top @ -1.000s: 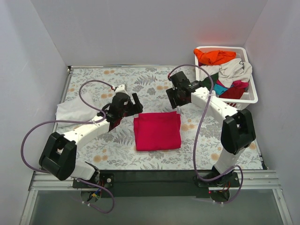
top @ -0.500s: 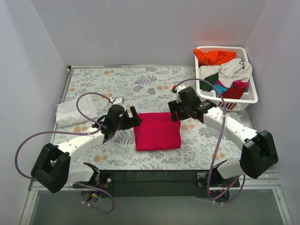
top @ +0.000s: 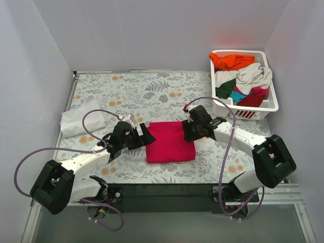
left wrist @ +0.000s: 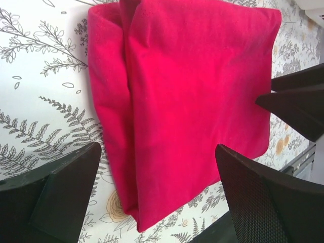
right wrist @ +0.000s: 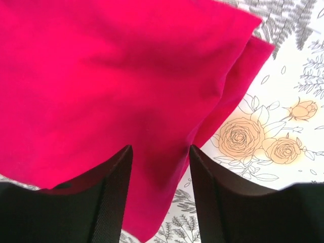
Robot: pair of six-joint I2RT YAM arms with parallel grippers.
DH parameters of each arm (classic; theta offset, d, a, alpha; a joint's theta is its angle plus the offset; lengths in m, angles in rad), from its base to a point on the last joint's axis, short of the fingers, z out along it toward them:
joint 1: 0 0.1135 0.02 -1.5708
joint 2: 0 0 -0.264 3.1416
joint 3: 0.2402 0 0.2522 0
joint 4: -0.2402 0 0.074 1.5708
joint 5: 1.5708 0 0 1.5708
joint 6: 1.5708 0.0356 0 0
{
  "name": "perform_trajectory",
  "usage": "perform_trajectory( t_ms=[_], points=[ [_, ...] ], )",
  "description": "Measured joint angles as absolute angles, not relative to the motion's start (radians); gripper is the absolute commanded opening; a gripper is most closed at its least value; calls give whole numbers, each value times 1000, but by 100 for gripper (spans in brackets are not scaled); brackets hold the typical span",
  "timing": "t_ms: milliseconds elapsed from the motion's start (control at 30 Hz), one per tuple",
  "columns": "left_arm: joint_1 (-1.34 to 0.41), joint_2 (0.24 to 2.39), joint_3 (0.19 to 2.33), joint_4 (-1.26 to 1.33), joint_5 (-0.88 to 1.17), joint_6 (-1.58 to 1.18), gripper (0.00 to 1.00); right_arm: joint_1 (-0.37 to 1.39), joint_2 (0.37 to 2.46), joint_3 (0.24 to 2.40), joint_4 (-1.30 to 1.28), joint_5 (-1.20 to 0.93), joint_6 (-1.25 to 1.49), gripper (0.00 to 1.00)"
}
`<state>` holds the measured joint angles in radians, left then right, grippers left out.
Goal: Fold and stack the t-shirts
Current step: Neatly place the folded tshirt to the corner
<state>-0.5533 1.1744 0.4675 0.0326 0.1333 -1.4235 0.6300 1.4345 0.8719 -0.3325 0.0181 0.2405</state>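
The red shirt (right wrist: 101, 76) is being cut off by the right wrist view's edges (top and left); shirts (top: 250, 76) in the basket (top: 253, 112) are being hidden by one another.

The setting is a robotics lab test cell, not a home. Plain white panel walls (top: 167, 35) box in a small table (top: 152, 88) with a floral-printed top. At its near edge the left arm (top: 86, 159) and the right arm (top: 243, 139) are bolted to a black base plate (top: 167, 193) on an aluminium frame (top: 283, 193), with loose purple cables (top: 30, 162) trailing from them. The only household things are a white laundry basket (top: 271, 107) of t-shirts (top: 233, 62), one folded crimson t-shirt (top: 170, 143) and a white cloth.
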Motion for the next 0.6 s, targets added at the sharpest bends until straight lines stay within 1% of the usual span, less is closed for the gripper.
perform_trajectory(
  t_ms=[33, 100, 200, 600],
  points=[
    [-553, 1174, 458, 35, 141, -1430, 88, 630, 1449, 867, -331, 25, 244, 37],
    [-553, 1175, 438, 53, 155, -1440, 89, 631, 1478, 858, -329, 39, 251, 33],
    [-553, 1186, 421, 76, 170, -1454, 89, 635, 1514, 852, -329, 54, 258, 29],
    [-553, 1279, 389, 205, 182, -1486, 90, 657, 1555, 852, -307, 76, 260, 27]
  ],
)
